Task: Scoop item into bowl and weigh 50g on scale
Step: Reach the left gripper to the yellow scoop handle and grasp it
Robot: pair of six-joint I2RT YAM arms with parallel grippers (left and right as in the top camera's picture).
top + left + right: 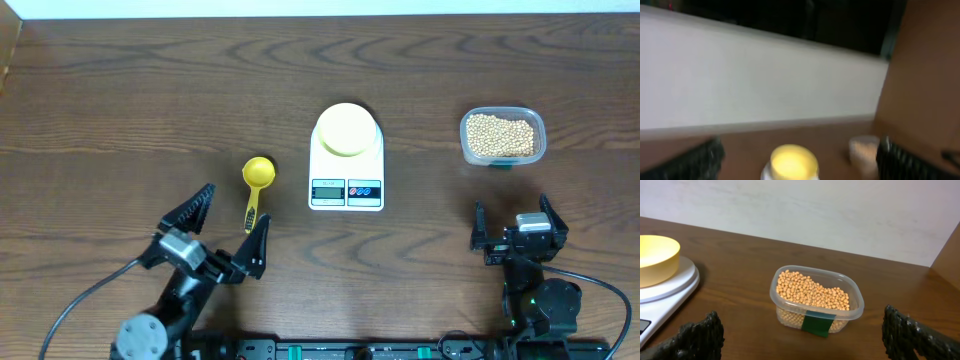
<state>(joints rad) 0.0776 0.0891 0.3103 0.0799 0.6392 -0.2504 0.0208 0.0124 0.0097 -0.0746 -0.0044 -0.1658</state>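
Two robot arms sit at the near edge of a brown wooden table (120,120).

From above, the left gripper (238,203) is spread wide and holds nothing. It is high above the table, not yet at the bright yellow plastic scoop with a long handle (254,195), which lies flat on the table and looks empty. The right gripper (511,205) is spread wide too, with nothing in it. The white flat kitchen scale (346,172) is in the middle, between the two arms. The small round pale yellow bowl (346,128) sits on its round top, and I see no beans in it. All the little round tan beans (500,135) are in the clear plastic tub (541,122), off to the right of the scale. The numbers on the scale are too small to read.

From the left wrist, the picture is blurry. The yellow bowl shows low in the middle, between two dark fingers (695,162) set far apart.

From the right wrist, the tub of beans is right in front, with a green label on its side. The dark fingers (695,340) stand wide on both sides, not touching it. The bowl and scale peek in at the left.

I think the job has not really started. The bowl is in place, but scooping, pouring and weighing are all left to do.
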